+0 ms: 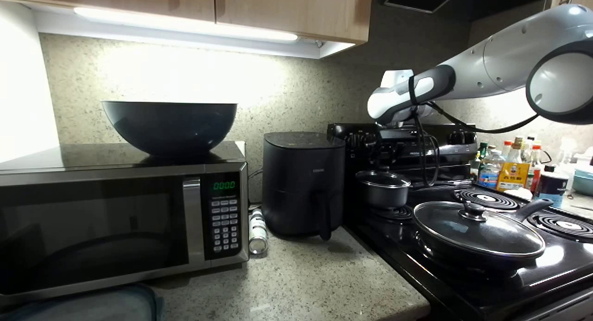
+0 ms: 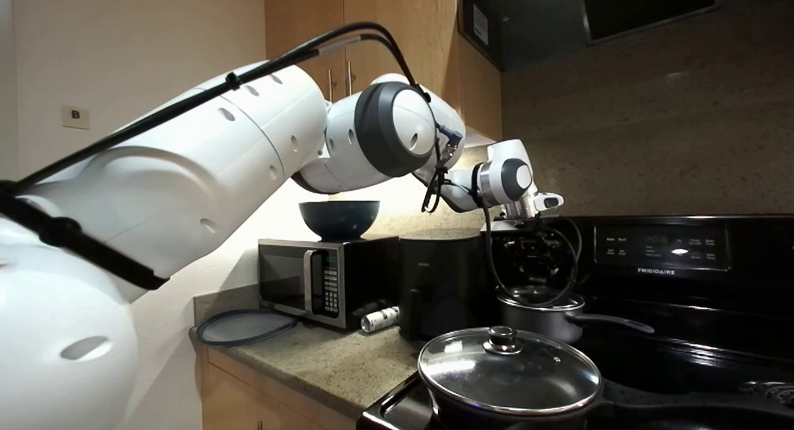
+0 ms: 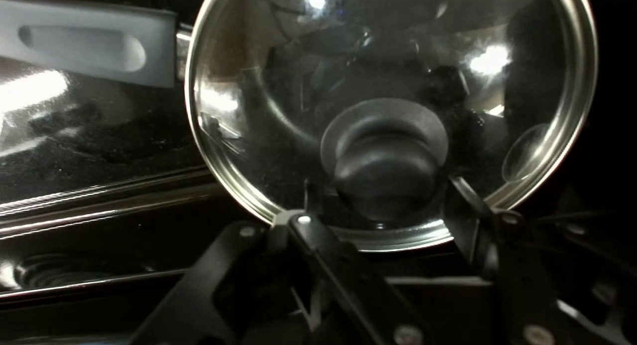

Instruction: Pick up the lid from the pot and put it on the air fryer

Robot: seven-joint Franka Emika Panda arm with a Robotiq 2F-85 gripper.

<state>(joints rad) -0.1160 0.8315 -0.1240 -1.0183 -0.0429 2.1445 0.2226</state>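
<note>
Atop the pot, the lid sits with the gripper spread around its knob.

Wrist view finds the fingers parted, one to each side of the dark knob; whether either touches it, I cannot tell. The lid's upper rim and the pot's grey handle run out of that view, the finger linkage covers part of the lower rim, and reflections mask whatever lies beneath the glass. In both exterior views the gripper is black against the black stove, its tips hard to make out. Beside the pot stands the air fryer, one edge lost in shadow; the wide pan is cut off below.
</note>
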